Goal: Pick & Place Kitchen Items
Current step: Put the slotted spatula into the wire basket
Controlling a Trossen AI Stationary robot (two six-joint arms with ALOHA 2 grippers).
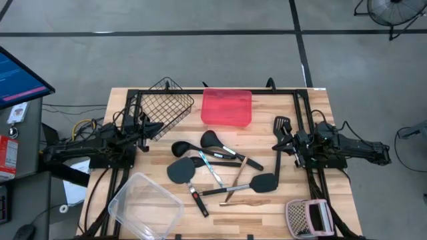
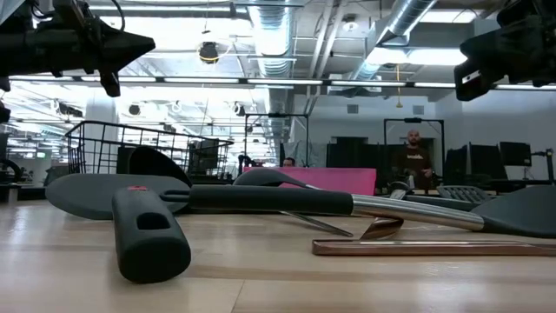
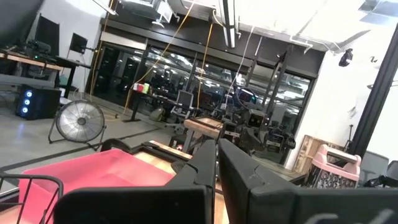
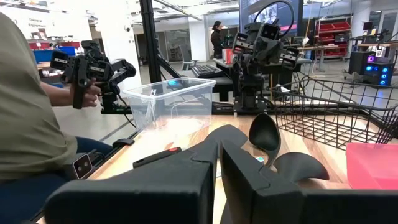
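Observation:
Loose utensils lie flat mid-table: two black spoons point(image 1: 183, 148) point(image 1: 210, 139), a black spatula point(image 1: 180, 171), a black turner point(image 1: 265, 182), slim silver pieces point(image 1: 212, 168) and a copper stick point(image 1: 243, 202). A slotted black turner point(image 1: 283, 125) lies at the right. My left gripper point(image 1: 157, 129) is shut and empty, raised beside the wire basket. It also shows in the left wrist view point(image 3: 216, 163). My right gripper point(image 1: 279, 143) is shut and empty, raised just beside the slotted turner. It also shows in the right wrist view point(image 4: 217, 155).
A black wire basket point(image 1: 163, 103) and a red tray point(image 1: 227, 108) stand at the far side. A clear tub point(image 1: 145, 203) sits at the near left. A pinkish mesh item with a white part point(image 1: 307, 217) sits at the near right. A person's arm point(image 4: 25, 124) shows in the right wrist view.

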